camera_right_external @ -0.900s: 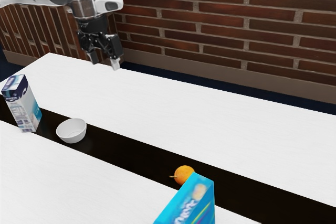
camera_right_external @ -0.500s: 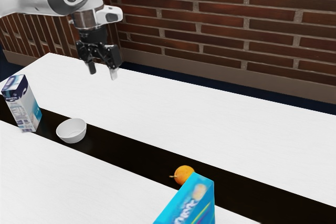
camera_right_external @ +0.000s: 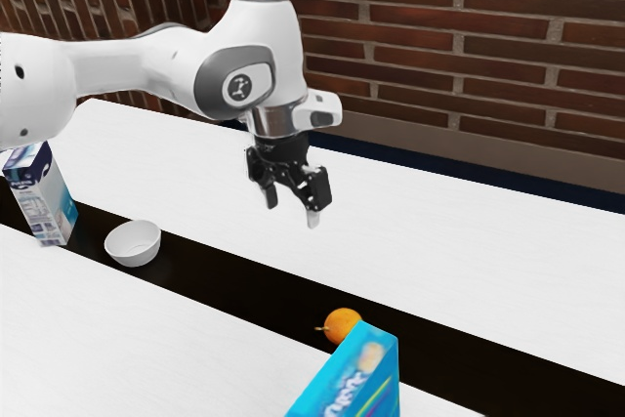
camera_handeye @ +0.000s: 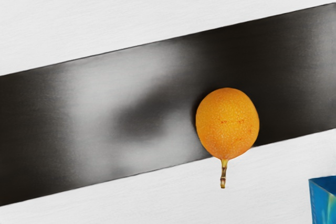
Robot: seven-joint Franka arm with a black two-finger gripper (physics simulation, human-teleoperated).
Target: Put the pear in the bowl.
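Observation:
My gripper hangs open above the table in the exterior view, its two fingertips apart with nothing between them. The pear, round and orange with a thin stem, lies lower down toward the exterior view's right, partly behind a blue box. In the wrist view the pear rests on the dark strip near its edge, its stem over the white surface. The white bowl stands upright on the dark strip toward the exterior view's left, apart from the gripper.
A blue box stands right beside the pear; its corner appears in the wrist view too. A milk carton stands close to the bowl, on the side away from the pear. A brick wall rises behind the white table.
The arm has swung my gripper toward the exterior view's right and lower, from the table's far edge to nearer the pear. The pear, bowl and boxes have stayed put.

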